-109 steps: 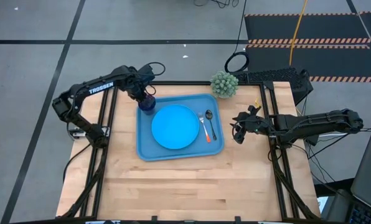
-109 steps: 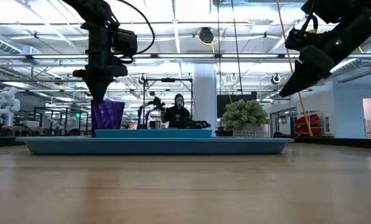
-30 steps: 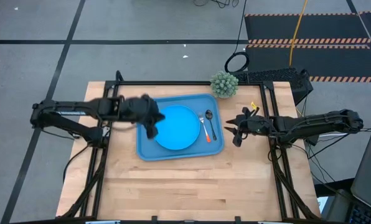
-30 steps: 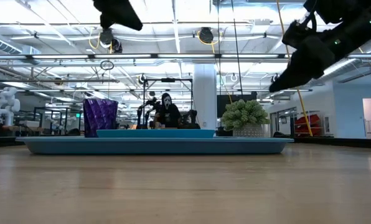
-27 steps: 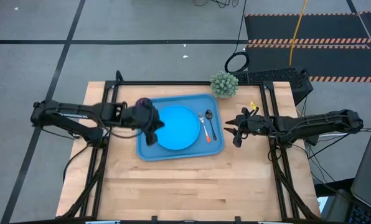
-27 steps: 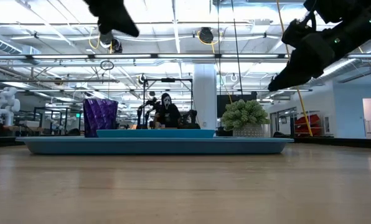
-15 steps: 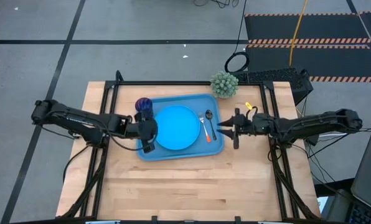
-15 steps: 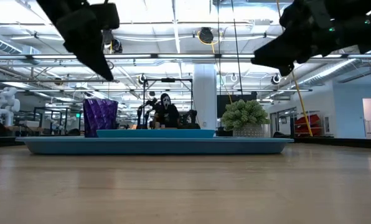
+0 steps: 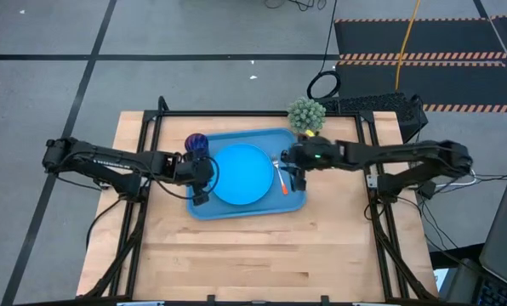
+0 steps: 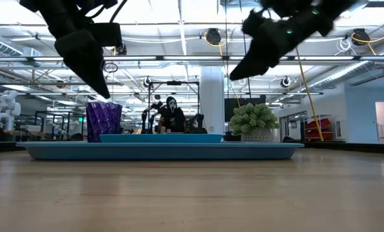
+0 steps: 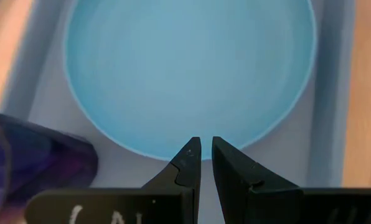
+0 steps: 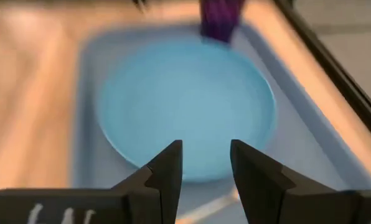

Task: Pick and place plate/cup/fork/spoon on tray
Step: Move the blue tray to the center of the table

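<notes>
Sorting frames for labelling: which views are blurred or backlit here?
Right wrist view: plate and cup soft, smeared. Left wrist view: plate soft, claw fingers sharper. Low view: ceiling lights backlight both arms into silhouettes. High view: evenly lit, sharp.

Potted plant (image 9: 306, 115) at table's (image 9: 262, 255) far edge.

You see a sky-blue plate (image 9: 239, 173) on a medium-blue tray (image 9: 247, 206), a glossy purple cup (image 9: 196, 144), and an orange-handled fork (image 9: 281, 182).
</notes>
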`<act>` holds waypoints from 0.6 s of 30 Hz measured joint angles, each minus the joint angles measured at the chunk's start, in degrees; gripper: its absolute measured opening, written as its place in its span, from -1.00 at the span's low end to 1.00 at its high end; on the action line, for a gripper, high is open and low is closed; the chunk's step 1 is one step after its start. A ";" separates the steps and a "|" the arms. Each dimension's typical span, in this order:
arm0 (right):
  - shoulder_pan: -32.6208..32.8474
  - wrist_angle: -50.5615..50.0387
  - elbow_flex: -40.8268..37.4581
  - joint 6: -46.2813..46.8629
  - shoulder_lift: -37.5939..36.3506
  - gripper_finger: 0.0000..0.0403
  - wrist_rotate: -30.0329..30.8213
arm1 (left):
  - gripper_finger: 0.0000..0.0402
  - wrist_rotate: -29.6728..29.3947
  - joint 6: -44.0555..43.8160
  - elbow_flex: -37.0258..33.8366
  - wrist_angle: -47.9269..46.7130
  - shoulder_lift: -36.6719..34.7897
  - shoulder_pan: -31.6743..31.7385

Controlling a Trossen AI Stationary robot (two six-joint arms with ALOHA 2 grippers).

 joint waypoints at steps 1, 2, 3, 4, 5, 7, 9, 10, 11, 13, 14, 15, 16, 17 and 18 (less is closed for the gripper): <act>0.35 -4.53 3.10 -0.76 2.01 -0.35 1.84 | -0.79 0.59 0.50 0.00 -0.17 0.00 0.14; 0.77 -8.71 5.93 -1.45 3.89 -0.35 3.53 | -0.79 1.26 1.08 0.00 -0.49 0.00 0.24; 1.30 -12.49 8.62 -2.00 5.74 -0.35 4.78 | -0.79 1.79 1.70 0.00 -0.98 0.00 0.41; 1.96 -15.52 11.32 -2.25 7.62 -0.35 5.63 | -0.79 1.92 2.12 0.00 -1.51 0.00 0.49; 2.77 -18.17 13.71 -2.24 9.42 -0.35 6.27 | -0.79 1.93 2.21 0.00 -2.02 0.00 0.52; 4.65 -23.61 17.95 -1.46 12.98 -0.35 6.31 | -0.79 1.93 2.07 0.00 -3.14 -0.01 0.52; 7.05 -28.39 21.39 0.66 16.48 -0.35 6.33 | -0.79 2.10 1.02 0.00 -4.51 0.00 0.42; 8.36 -30.59 22.75 1.88 18.21 -0.35 6.32 | -0.79 2.77 0.02 0.00 -4.89 0.00 0.19; 9.68 -32.78 23.80 3.23 19.78 -0.35 6.32 | -0.79 4.08 -1.02 0.00 -5.09 -0.02 0.01; 12.17 -36.02 24.76 6.65 22.49 -0.35 6.30 | -0.79 7.57 -2.80 0.00 -5.49 0.00 -0.69; 13.29 -37.35 24.86 8.32 23.62 -0.35 6.15 | -0.79 8.87 -3.46 0.00 -5.53 0.00 -1.13; 14.21 -38.82 24.84 9.83 24.42 -0.35 6.11 | -0.79 9.81 -3.96 0.00 -5.52 0.00 -1.67; 14.96 -40.28 24.84 11.14 25.19 -0.35 6.11 | -0.79 10.34 -4.15 0.00 -5.53 0.00 -2.30; 15.50 -41.52 24.84 12.37 25.81 -0.35 6.13 | -0.79 10.33 -4.39 0.00 -5.56 0.00 -2.97; 15.94 -42.67 24.84 13.51 26.28 -0.35 6.15 | -0.79 10.23 -4.47 0.01 -5.56 0.00 -3.53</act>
